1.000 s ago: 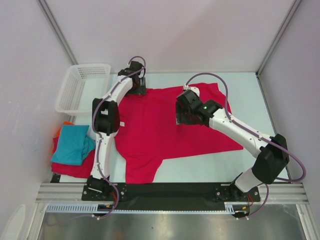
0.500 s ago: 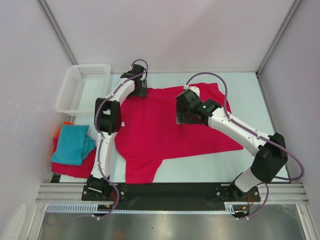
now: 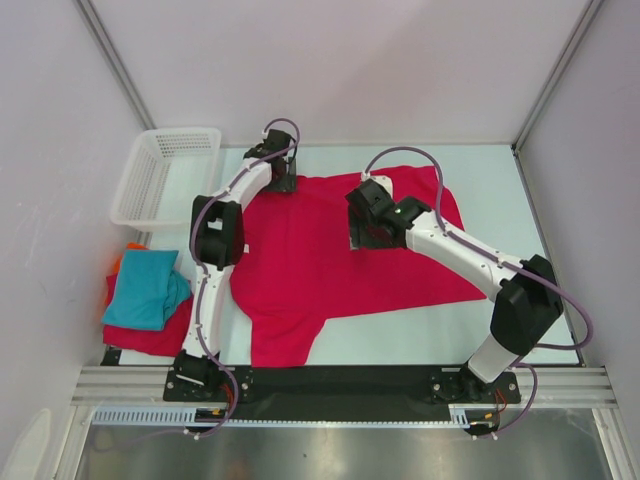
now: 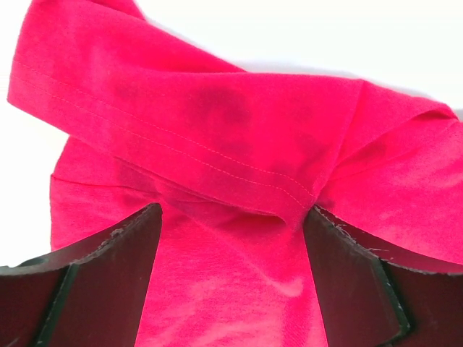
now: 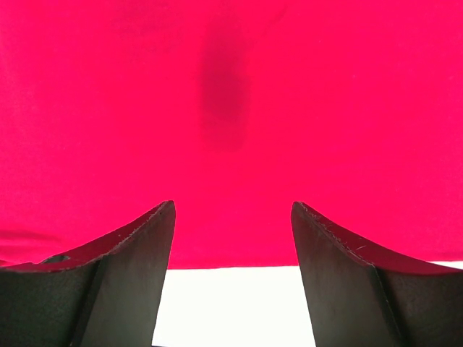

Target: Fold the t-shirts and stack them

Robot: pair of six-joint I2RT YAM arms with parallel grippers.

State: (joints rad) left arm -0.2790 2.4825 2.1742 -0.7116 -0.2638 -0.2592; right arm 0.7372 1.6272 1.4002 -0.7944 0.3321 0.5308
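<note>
**A:** Where's the big red shirt point(image 3: 330, 260)?

**B:** Spread across the middle of the table point(image 3: 490, 170), with one sleeve point(image 4: 181, 123) doubled over at the far left corner.

**A:** Is that why the left gripper point(image 4: 231, 217) is out there?

**B:** I'd say so. Its jaws stand apart, straddling that folded hem, with nothing pinched yet — it looks lined up to take the sleeve.

**A:** And the right gripper point(image 5: 233, 210)?

**B:** Also spread wide and empty. It hangs over the cloth where a straight edge meets bare table.

**A:** The finished ones?

**B:** The teal shirt point(image 3: 148, 288) tops a pile point(image 3: 140, 338) at the left, near the basket point(image 3: 165, 175) — probably kept there to stay out of the folding area.
</note>
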